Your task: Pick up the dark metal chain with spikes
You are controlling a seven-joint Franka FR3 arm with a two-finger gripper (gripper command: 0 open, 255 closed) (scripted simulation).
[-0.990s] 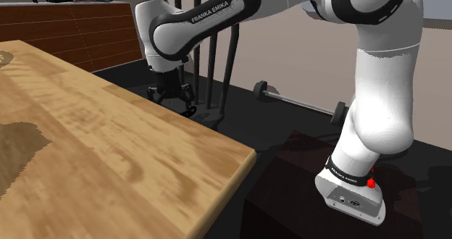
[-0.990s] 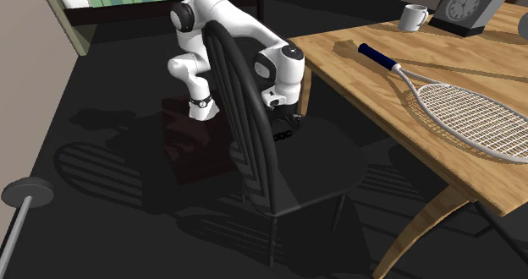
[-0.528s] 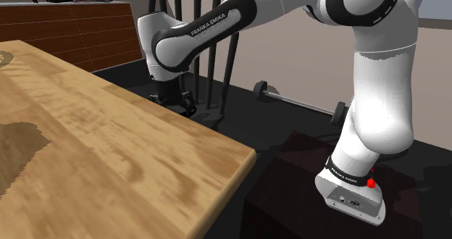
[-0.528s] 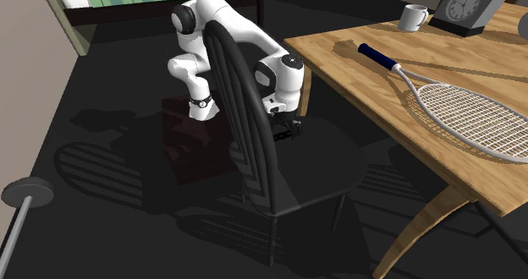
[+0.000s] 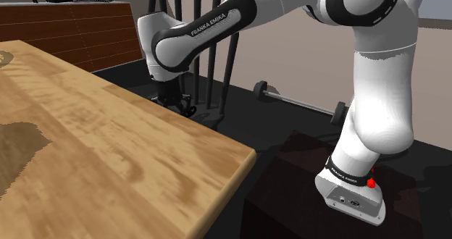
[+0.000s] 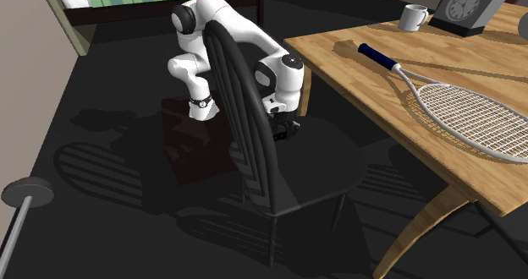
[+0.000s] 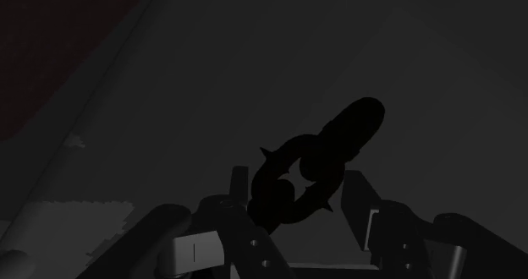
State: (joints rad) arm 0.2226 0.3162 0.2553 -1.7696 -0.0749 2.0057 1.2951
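2nd ext. view, L to R: barbell plate [image 6: 25, 193] on the dark floor [image 6: 101, 227], then the stand [image 6: 182, 138] w/ the white arm [image 6: 228, 19] bending over a black chair [image 6: 241, 100]. The gripper [image 6: 288, 130] is down low at the chair seat, just beside the backrest. Right of that is a wooden table [image 6: 440, 163] w/ a racket [image 6: 461, 108] on it, mug [image 6: 413, 17] & clock [image 6: 467, 2] at the far end.

Shoulder view: gripper [image 5: 180, 102] sits just past the table edge [image 5: 109, 151], chair spindles [image 5: 217, 71] right behind it.

Wrist view: the black spiked chain [image 7: 309, 172] lies on a dark flat surface, between the fingers [image 7: 224, 214]. Fingers are apart, one each side of the chain's near link. The left one is close against it, w/ a sliver of gap at the right one, so not clamped as far as shows.
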